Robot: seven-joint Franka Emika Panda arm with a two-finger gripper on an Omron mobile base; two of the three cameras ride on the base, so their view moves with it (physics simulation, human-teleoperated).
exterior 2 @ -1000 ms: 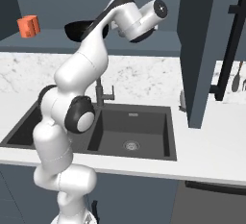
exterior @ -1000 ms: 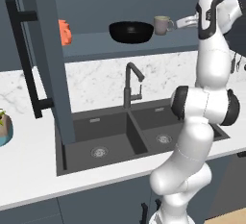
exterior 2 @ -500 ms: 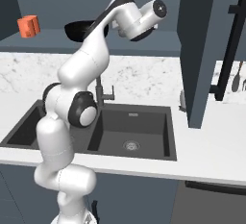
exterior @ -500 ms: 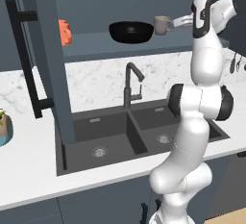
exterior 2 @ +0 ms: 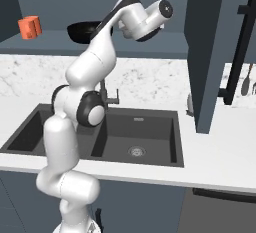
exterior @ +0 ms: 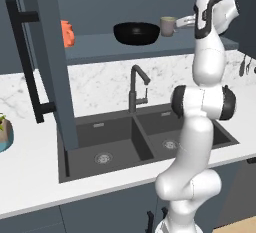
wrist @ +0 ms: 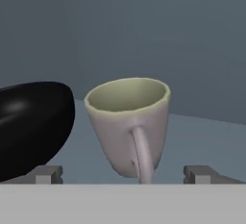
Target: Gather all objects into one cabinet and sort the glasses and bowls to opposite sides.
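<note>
Gaping claw (wrist: 125, 174) wide around mug (wrist: 129, 124), nothing gripped.

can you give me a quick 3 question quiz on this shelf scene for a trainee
1. True or false: the mug is upright on the shelf.
2. What sits right beside the mug: A) black bowl B) orange cup C) faucet?
3. The gripper jaws stand ____ on either side of the mug's handle.

Key: 1 true; 2 A; 3 open.
</note>
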